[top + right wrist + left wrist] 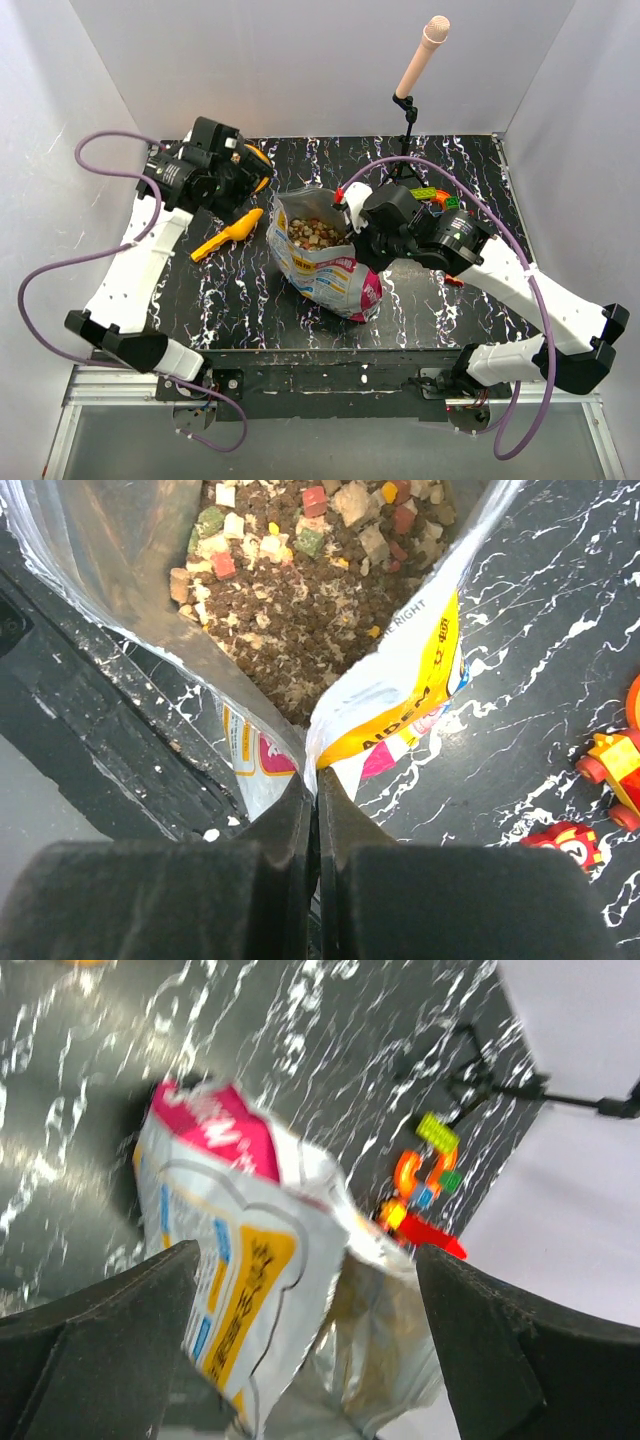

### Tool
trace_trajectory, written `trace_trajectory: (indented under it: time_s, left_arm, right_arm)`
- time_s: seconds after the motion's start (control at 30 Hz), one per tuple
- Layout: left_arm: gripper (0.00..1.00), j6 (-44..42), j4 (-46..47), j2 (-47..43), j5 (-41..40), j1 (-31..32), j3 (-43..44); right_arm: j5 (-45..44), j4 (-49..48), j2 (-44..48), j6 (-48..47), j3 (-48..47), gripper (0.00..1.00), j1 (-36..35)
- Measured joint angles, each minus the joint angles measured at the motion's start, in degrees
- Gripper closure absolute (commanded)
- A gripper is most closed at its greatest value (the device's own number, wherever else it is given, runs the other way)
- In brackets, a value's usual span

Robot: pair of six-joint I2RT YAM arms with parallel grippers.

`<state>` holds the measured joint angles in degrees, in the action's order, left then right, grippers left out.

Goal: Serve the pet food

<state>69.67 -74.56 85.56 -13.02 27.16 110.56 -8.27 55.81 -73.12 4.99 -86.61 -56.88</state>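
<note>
The pet food bag (325, 265) stands open in the middle of the black marbled table. Brown kibble with coloured bits, the pet food (300, 610), fills its bottom and shows through the open mouth (318, 234). My right gripper (317, 780) is shut on the bag's rim at its right side, pinching the white and yellow edge (350, 235). My left gripper (252, 178) hovers to the left of the bag, apart from it. Its fingers (150, 1300) are spread wide and hold nothing, with the bag (240, 1260) beyond them.
A yellow scoop (228, 236) lies on the table left of the bag. Colourful toy bricks (432, 196) and a small red toy car (565, 845) sit to the right. A microphone on a stand (410, 100) rises at the back. White walls close in three sides.
</note>
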Motion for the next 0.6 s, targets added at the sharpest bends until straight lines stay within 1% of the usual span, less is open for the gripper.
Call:
trace_trajectory:
  time_s: [0.1, 0.17, 0.33, 0.4, 0.47, 0.5, 0.53, 0.57, 0.6]
  left_arm:
    - [0.13, 3.0, -1.5, -2.9, 7.1, -1.4, -5.6]
    - [0.12, 5.4, -2.5, -1.9, 11.2, -1.5, -6.0]
    - [0.13, 10.0, -2.5, 7.6, 17.8, -1.4, -1.5]
    - [0.17, 11.8, -2.1, 10.4, 18.9, -1.1, -1.0]
    - [0.27, 13.4, -2.2, 11.5, 19.6, -1.0, -1.0]
    - [0.38, 14.1, -2.2, 11.5, 20.0, -1.0, -1.2]
    - [0.54, 15.0, -2.3, 11.4, 20.1, -0.9, -1.4]
    - [0.66, 15.7, -2.5, 11.2, 20.2, -0.9, -1.6]
    - [0.74, 16.0, -2.8, 10.9, 20.3, -0.8, -2.0]
  right_arm:
    - [1.4, 0.1, 0.1, 0.2, 0.0, 0.99, 0.0]
    - [2.2, 0.3, 0.3, 0.1, 0.0, 0.99, 0.2]
    - [3.1, 0.0, 1.7, -0.7, 1.2, 0.99, 0.2]
    - [3.2, -0.2, 2.5, -0.8, 1.9, 0.99, 0.2]
    - [3.1, -0.1, 3.0, -0.9, 2.1, 0.99, 0.3]
    - [3.1, 0.2, 3.1, -1.0, 2.1, 0.99, 0.3]
    - [3.1, 0.4, 3.2, -1.1, 2.1, 0.99, 0.3]
    - [3.1, 0.6, 3.2, -1.2, 2.1, 0.99, 0.3]
    - [3.0, 0.8, 3.3, -1.3, 2.1, 0.99, 0.3]
